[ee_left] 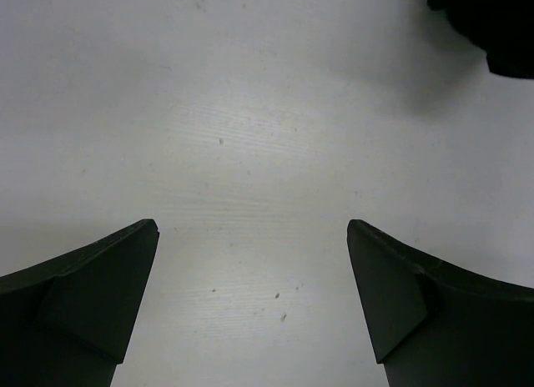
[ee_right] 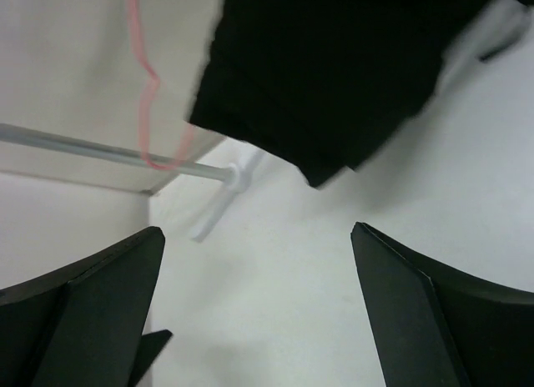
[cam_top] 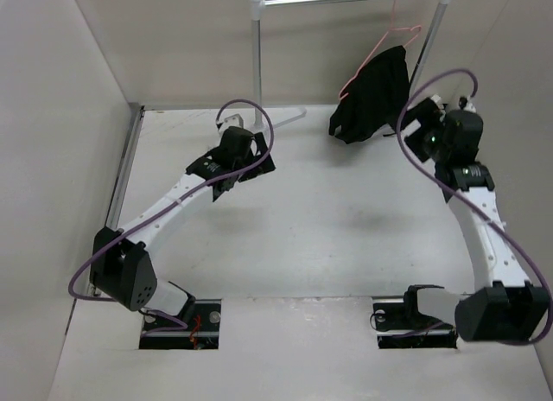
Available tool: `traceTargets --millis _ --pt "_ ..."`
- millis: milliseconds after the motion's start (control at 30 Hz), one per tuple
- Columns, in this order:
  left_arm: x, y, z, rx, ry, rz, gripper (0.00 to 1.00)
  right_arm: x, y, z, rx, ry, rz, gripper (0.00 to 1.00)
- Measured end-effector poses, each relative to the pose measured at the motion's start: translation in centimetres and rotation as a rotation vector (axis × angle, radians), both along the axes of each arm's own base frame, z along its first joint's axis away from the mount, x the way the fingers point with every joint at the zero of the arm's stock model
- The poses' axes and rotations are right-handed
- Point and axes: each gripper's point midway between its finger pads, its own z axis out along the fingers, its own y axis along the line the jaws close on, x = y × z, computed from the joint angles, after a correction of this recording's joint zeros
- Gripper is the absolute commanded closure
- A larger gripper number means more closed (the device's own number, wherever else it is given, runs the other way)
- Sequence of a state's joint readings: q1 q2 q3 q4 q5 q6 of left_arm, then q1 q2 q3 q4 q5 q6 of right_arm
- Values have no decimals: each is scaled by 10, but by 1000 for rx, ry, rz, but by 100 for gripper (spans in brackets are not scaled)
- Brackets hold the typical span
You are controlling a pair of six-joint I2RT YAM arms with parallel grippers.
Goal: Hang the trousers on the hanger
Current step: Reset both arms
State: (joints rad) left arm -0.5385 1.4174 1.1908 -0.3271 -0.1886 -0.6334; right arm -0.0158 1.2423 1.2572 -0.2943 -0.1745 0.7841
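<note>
Your left pincer [ee_left: 250, 228] and right pincer [ee_right: 257, 233] are released; the trousers [cam_top: 373, 94] hang on the hanger [cam_top: 371, 55] by the far right corner of the table [cam_top: 311, 237].

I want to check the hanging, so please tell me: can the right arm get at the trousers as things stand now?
Probably yes. The right gripper is close beside the trousers, jaws open and facing them, with nothing between. The rack pole stands near, so it may need care.

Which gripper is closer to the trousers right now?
Right. The right gripper is open just to the right of the trousers hanging on the hanger, not touching them. The left gripper is open over the table, well off to their left.
</note>
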Motion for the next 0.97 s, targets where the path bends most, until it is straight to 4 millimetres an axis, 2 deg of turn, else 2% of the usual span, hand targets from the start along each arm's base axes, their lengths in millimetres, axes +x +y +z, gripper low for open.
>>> traceTargets --millis 133,300,400,467,533,633,800,867,967 --pt "-11 -15 -18 21 54 -38 0 -46 -1 -76 -28 126 -47 0" --pt "-31 -31 -38 12 111 -57 0 -110 22 -188 -68 387 -8 0" --pt "-47 -34 -59 10 161 -46 0 -145 35 -225 -98 495 31 0" --pt "-59 -33 -75 19 198 -32 0 -157 42 -231 -108 509 59 0" --pt "-70 -29 -88 35 226 -13 0 -162 50 -226 -108 486 89 0" --pt "-84 -18 -96 53 250 29 0 -166 59 -220 -98 444 130 0" --pt "-90 -4 -75 41 200 91 0 -178 67 -237 -95 500 181 0" --pt "-91 -2 -69 38 181 103 0 -179 71 -239 -100 509 198 0" --pt "-93 -2 -69 44 180 103 0 -182 77 -237 -119 500 228 0"
